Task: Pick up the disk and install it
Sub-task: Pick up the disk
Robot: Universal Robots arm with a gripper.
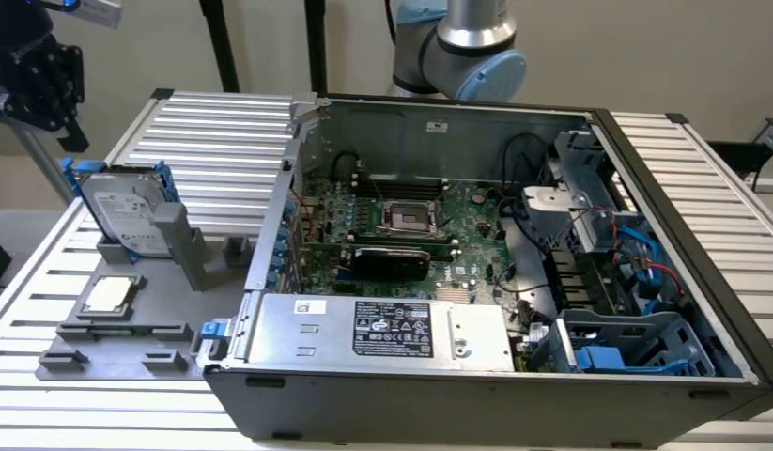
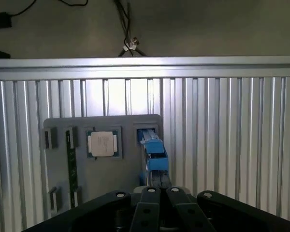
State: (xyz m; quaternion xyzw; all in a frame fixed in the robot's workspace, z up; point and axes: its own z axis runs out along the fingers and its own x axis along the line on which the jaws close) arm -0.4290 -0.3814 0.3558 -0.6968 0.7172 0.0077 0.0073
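Pincer [image 2: 160, 192]: narrow — I read the fingers as drawn together with nothing between them, poised above the disk.
Disk [image 1: 120, 211]: upright on edge in the grey holder [image 1: 173, 240] on the tabletop [image 1: 217, 117], blue rails upward — likely so I can grasp it from above.
Case [image 1: 486, 409]: open alongside, disk not installed.

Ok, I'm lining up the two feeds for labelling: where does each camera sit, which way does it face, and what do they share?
Exterior view: off the arm, raised, looking down into the open computer case; an arm joint shows behind it.
Wrist view: on the wrist, facing down onto the grey tray; the pincer shows in the foreground.
Shared: the disk, the CPU chip, the tray, the slatted table.
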